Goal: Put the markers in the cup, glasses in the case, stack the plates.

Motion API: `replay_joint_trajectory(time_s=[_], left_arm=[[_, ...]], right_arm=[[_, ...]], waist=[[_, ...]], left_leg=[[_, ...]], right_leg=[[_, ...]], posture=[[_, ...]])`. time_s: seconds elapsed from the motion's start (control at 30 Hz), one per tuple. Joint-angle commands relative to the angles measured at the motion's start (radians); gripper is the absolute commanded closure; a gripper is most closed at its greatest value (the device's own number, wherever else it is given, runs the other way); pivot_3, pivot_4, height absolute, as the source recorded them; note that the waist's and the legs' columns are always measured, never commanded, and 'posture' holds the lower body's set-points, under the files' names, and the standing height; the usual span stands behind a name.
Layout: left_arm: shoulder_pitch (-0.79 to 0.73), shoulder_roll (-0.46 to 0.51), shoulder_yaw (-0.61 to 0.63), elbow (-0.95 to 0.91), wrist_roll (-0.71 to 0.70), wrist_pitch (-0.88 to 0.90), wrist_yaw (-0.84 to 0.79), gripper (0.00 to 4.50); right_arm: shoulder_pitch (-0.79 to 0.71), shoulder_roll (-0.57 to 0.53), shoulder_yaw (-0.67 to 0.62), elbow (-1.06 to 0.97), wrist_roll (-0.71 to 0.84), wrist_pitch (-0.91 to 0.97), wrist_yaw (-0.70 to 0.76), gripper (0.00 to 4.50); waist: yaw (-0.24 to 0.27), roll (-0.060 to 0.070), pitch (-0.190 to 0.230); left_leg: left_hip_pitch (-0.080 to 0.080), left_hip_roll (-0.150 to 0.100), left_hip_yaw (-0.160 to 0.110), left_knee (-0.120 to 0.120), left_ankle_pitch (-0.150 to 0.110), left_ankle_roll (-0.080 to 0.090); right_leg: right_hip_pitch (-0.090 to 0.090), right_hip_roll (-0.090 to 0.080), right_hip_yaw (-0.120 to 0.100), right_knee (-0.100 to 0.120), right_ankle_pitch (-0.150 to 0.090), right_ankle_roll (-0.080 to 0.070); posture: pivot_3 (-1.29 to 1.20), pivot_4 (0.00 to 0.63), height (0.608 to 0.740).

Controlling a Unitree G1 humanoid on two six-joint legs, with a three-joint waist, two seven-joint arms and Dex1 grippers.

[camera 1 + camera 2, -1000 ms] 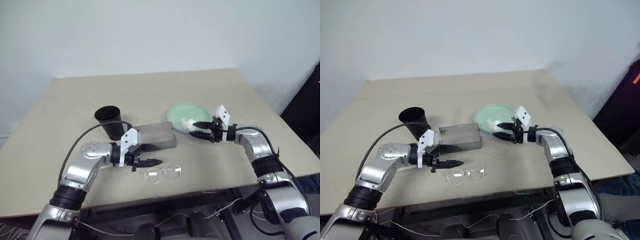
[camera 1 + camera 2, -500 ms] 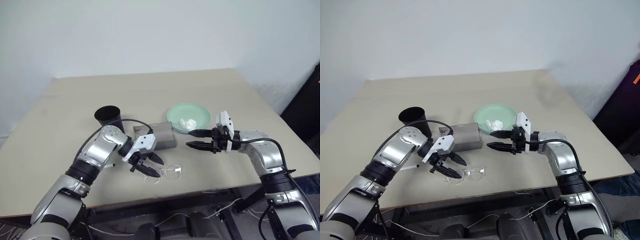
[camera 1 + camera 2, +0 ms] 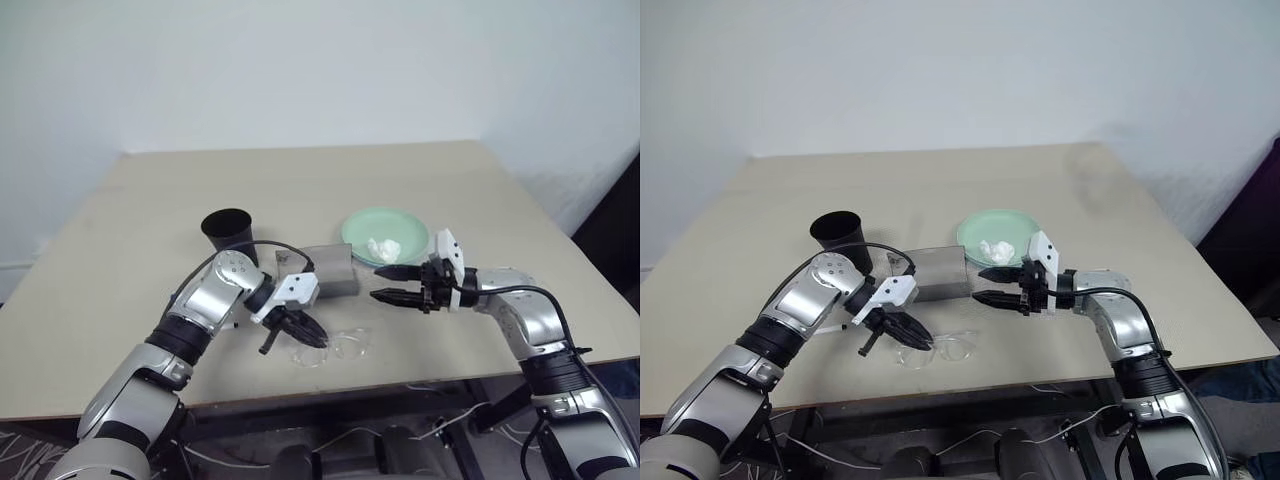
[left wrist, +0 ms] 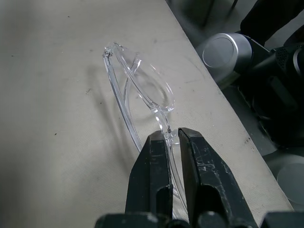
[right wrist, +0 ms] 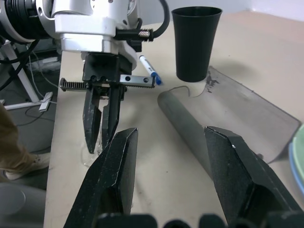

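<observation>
One step in hand: my left pincer (image 4: 172,142) is clamped on the glasses (image 4: 142,90) lying on the surface (image 3: 150,220), my right pincer (image 3: 388,283) apart and empty, so next I lift them toward the case (image 3: 330,268) just behind.

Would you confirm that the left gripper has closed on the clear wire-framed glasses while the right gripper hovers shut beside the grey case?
Not quite: the right gripper is open, as the right wrist view shows. The left gripper is indeed closed on the clear wire-framed glasses, near the grey case.
</observation>
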Motion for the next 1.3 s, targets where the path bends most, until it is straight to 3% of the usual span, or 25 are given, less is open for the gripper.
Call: replay_joint_trajectory(time_s=[0.03,0.2,0.43,0.8,1.13,1.3], left_arm=[[0.003,-0.002,0.037,-0.006,-0.004,0.001,0.017,4.48],[-0.039,0.007,0.138,-0.024,-0.095,0.072,0.012,4.48],[-0.176,0.018,0.225,0.126,-0.064,-0.022,0.044,4.48],[-0.382,-0.071,0.168,0.590,0.180,-0.408,0.252,4.48],[-0.454,-0.135,0.170,0.780,0.242,-0.420,0.157,4.48],[-0.472,-0.142,0.165,0.820,0.286,-0.421,0.186,4.48]], right_arm=[[-0.018,0.000,0.000,-0.016,0.008,-0.022,-0.005,2.08],[-0.023,-0.002,0.009,-0.002,0.004,-0.035,-0.004,2.08],[-0.032,-0.003,0.015,0.018,0.000,-0.048,0.000,2.08],[-0.036,0.005,0.028,0.021,-0.001,-0.058,-0.017,2.08],[-0.015,0.001,0.027,0.000,-0.001,-0.058,-0.042,2.08],[-0.012,0.003,0.029,-0.004,-0.001,-0.059,-0.050,2.08]], waist=[[0.000,0.000,0.000],[0.001,0.000,0.000],[0.002,-0.001,0.000],[0.020,-0.001,0.000],[0.020,-0.001,0.000],[0.020,-0.001,0.000]], left_leg=[[0.000,0.000,0.000,0.000,0.000,0.000],[0.000,0.000,-0.001,0.002,0.000,0.000],[-0.001,-0.001,-0.003,0.001,0.000,0.000],[-0.001,-0.001,-0.003,0.001,0.000,0.000],[-0.003,-0.002,-0.003,0.001,0.000,0.000],[-0.003,-0.002,-0.003,0.002,0.000,0.000]], right_leg=[[0.000,0.000,0.000,0.000,0.000,0.000],[0.001,0.000,0.000,0.000,0.000,0.000],[0.001,0.000,-0.002,0.000,0.001,0.002],[0.000,0.000,-0.002,0.000,0.001,0.002],[0.000,0.000,-0.002,0.000,0.001,0.002],[0.000,0.000,-0.002,0.000,0.001,0.003]], posture=[[0.00,0.000,0.737],[0.00,0.000,0.737],[0.00,0.000,0.737],[0.00,0.000,0.737],[0.00,0.000,0.737],[0.00,0.000,0.737]])
